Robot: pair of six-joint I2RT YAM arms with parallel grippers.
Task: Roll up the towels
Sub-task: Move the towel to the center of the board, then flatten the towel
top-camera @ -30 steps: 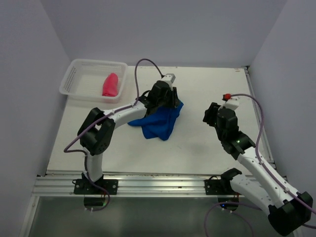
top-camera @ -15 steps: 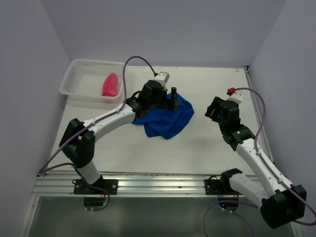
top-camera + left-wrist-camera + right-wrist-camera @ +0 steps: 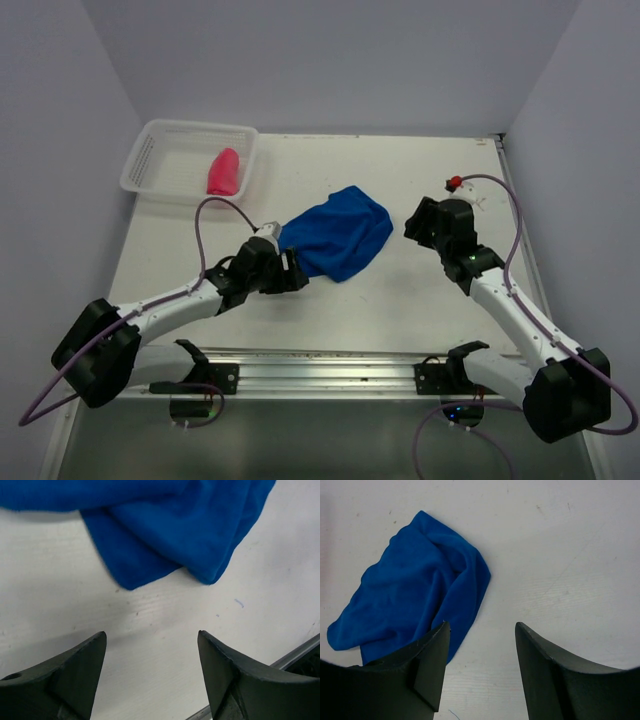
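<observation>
between the left gripper (image 3: 297, 274) and right gripper (image 3: 413, 224), both spread and empty, lies the crumpled blue towel (image 3: 338, 232).

your left gripper (image 3: 151, 637) hangs low, jaws apart and empty; your right gripper (image 3: 481, 627) is spread too, holding nothing.

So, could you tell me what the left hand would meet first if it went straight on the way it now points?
Probably the blue towel: its near edge lies just ahead of the open left hand, with only table surface between. How high the hand rides is unclear.
</observation>
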